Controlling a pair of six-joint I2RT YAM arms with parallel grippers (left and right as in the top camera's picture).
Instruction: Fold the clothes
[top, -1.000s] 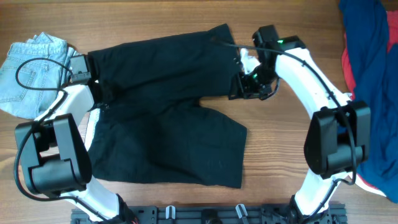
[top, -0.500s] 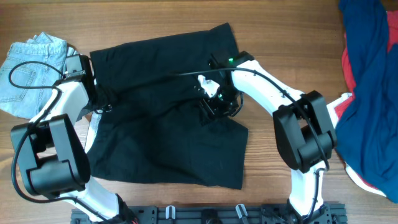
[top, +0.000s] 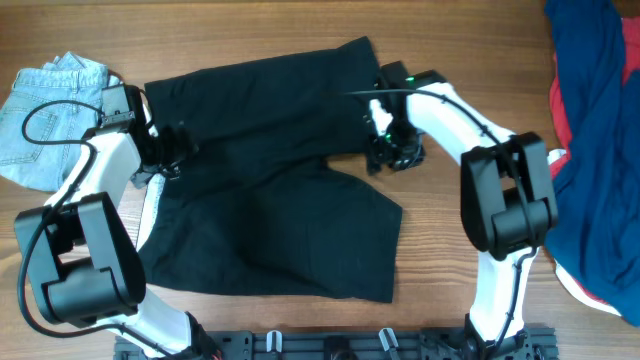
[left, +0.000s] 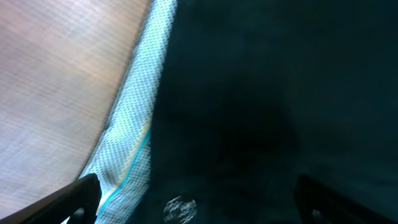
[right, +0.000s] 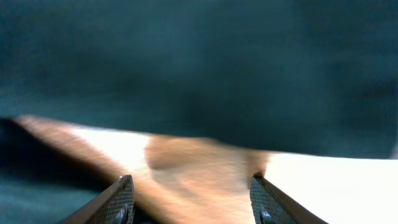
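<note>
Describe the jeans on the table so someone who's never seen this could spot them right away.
Find the big black shorts spread across the middle of the wooden table. Just beyond their left end lies a small folded bundle: the jeans. They alone are pale blue denim; the cloth at the right edge is navy and red.

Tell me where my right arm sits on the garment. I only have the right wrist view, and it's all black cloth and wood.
Observer: Your right fingers are at the right edge of the black shorts, at the notch between the two legs.
Operator: And the left arm?
Observer: The left fingers are spread open over the opposite edge of the shorts, beside a pale mesh strip.
Operator: Other clothes nearby?
Observer: A denim garment lies far left and a navy-and-red garment far right, both apart from the shorts.
</note>
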